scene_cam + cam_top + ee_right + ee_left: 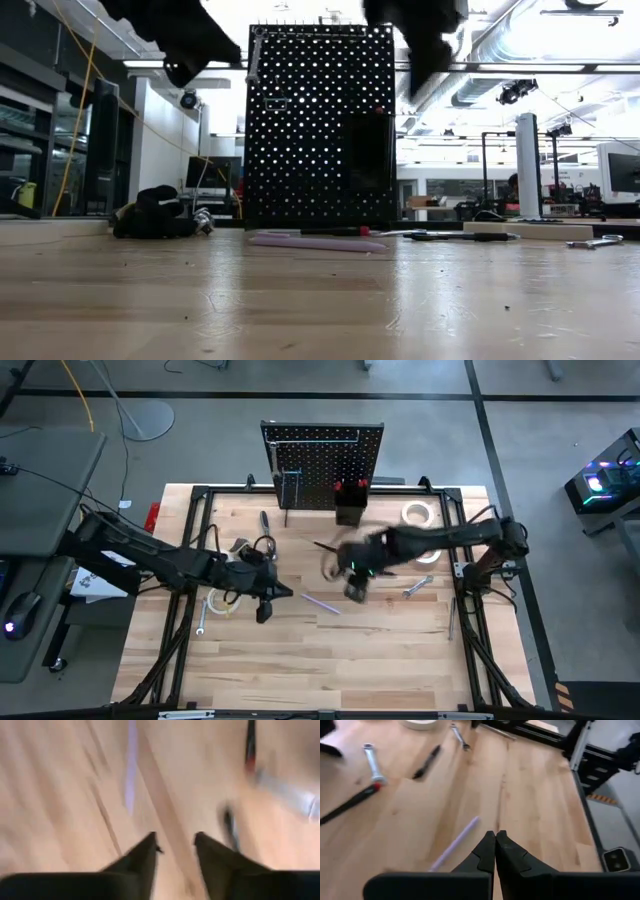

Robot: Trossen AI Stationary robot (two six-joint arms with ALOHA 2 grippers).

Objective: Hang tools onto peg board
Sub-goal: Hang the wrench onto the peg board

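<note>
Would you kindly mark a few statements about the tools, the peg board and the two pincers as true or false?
1. The peg board stands upright at the table's far edge. True.
2. The left pincer is wide open. False: its fingers are pressed together, holding nothing.
3. A lilac stick lies flat on the table. True.
4. The right pincer grips a wrench. False: its fingers stand apart with only bare wood between them.
5. A white tape roll hangs on the peg board. False: it lies on the table right of the board.
</note>
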